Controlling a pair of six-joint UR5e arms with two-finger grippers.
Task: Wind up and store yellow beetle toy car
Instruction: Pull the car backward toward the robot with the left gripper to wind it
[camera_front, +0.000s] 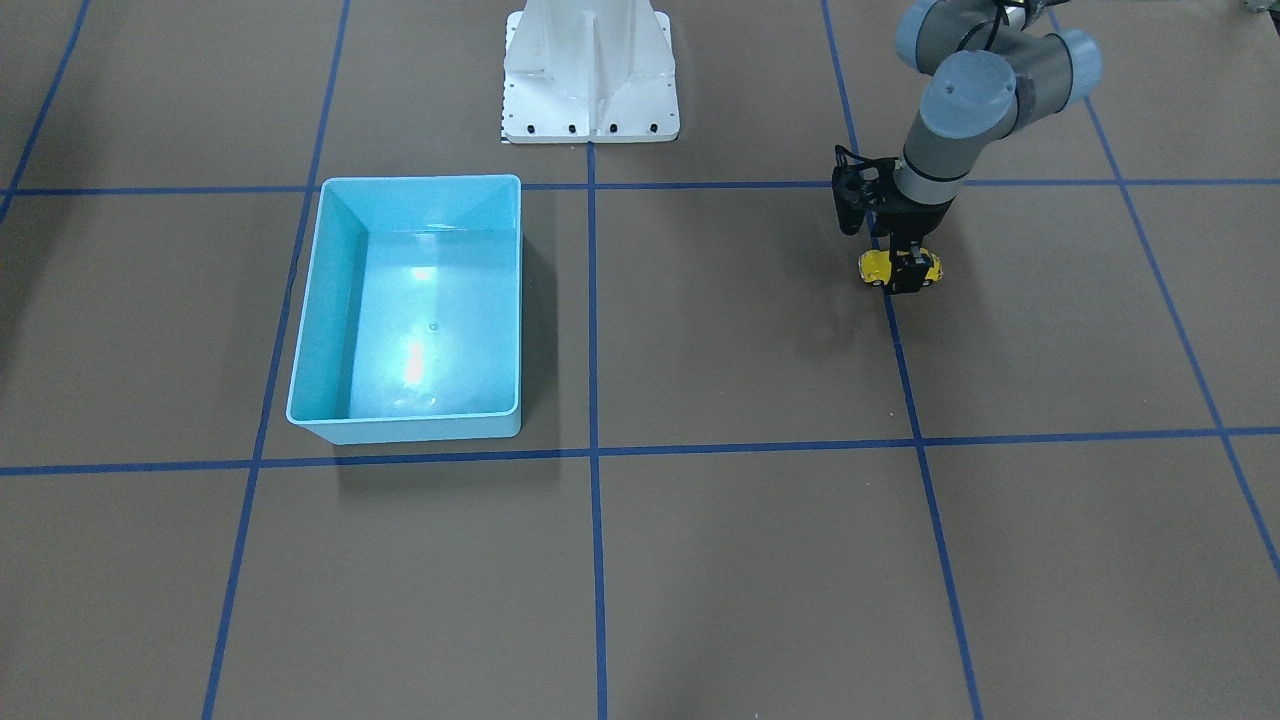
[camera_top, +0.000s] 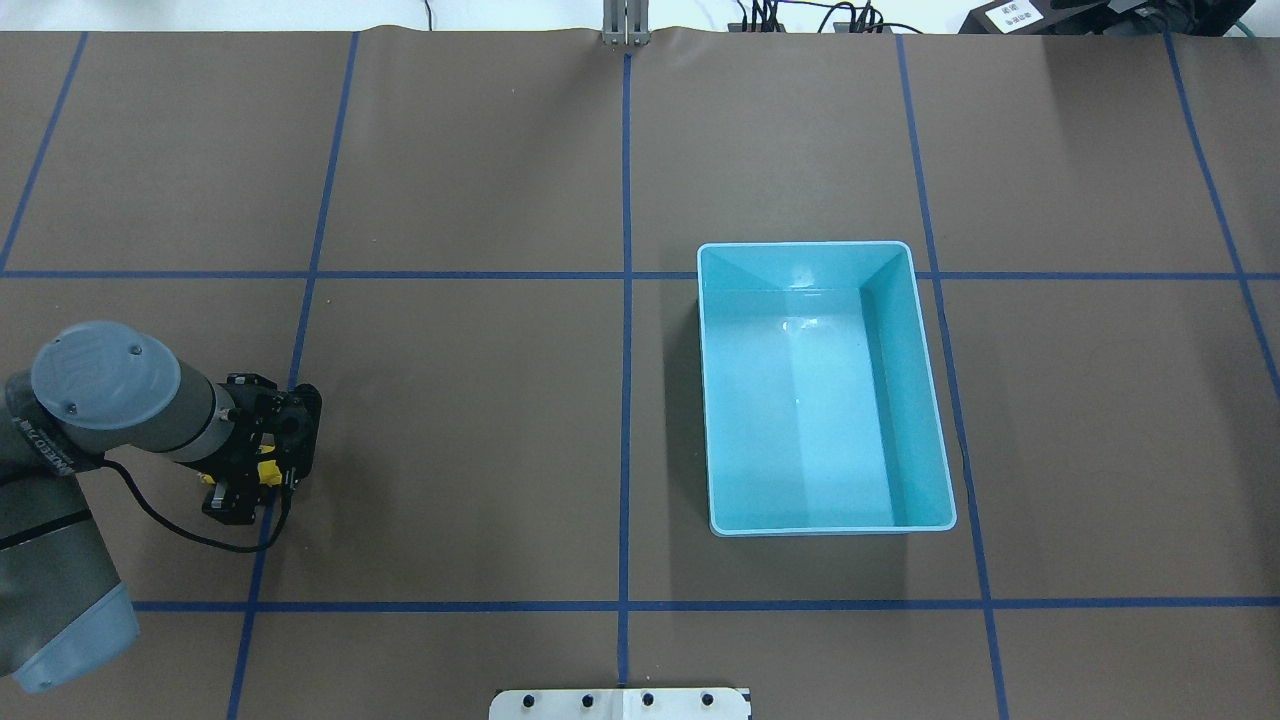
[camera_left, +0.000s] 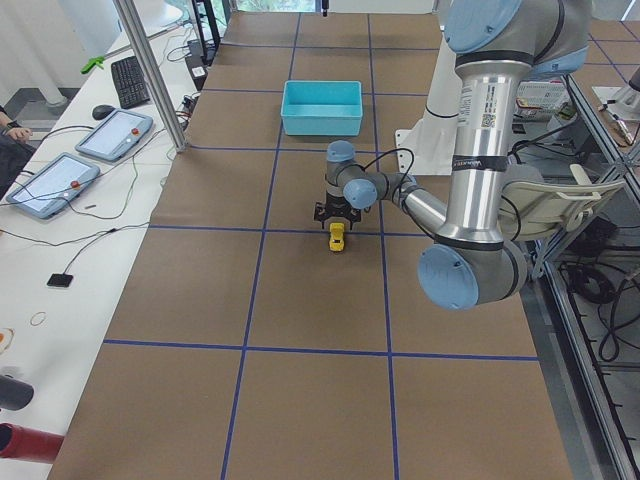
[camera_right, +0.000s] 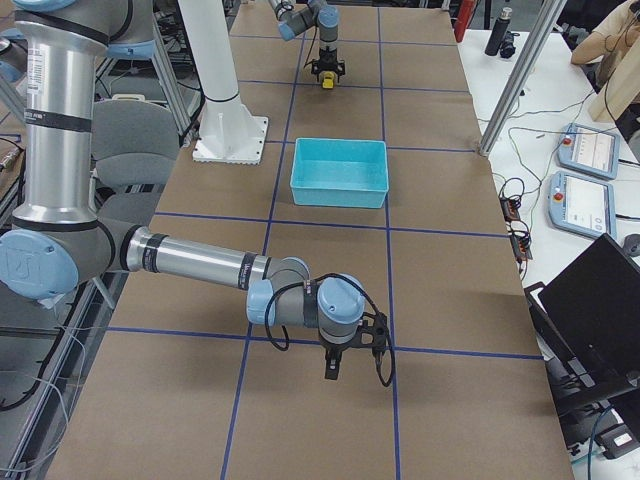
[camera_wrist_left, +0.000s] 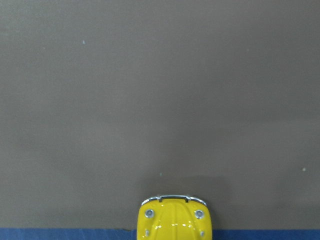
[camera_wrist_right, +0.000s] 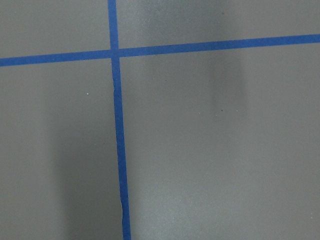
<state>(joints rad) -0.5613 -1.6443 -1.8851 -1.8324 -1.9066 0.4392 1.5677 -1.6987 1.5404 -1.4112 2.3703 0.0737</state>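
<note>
The yellow beetle toy car (camera_front: 876, 266) is tiny and glossy and lies across a blue tape line on the robot's left side of the table. My left gripper (camera_front: 906, 272) points straight down and is open over the car. From overhead only a bit of the car (camera_top: 267, 470) shows between the fingers of the left gripper (camera_top: 270, 476). The left wrist view shows its front hood (camera_wrist_left: 174, 220) at the bottom edge. I cannot tell whether its wheels touch the table. My right gripper (camera_right: 333, 372) shows only in the exterior right view, low over bare table; it is open.
The light blue bin (camera_top: 826, 246) stands empty right of the table's centre line, far from the car, and also shows in the front-facing view (camera_front: 420, 182). The white robot base (camera_front: 590, 70) is at the table's edge. Blue tape lines (camera_wrist_right: 118, 150) grid the brown table.
</note>
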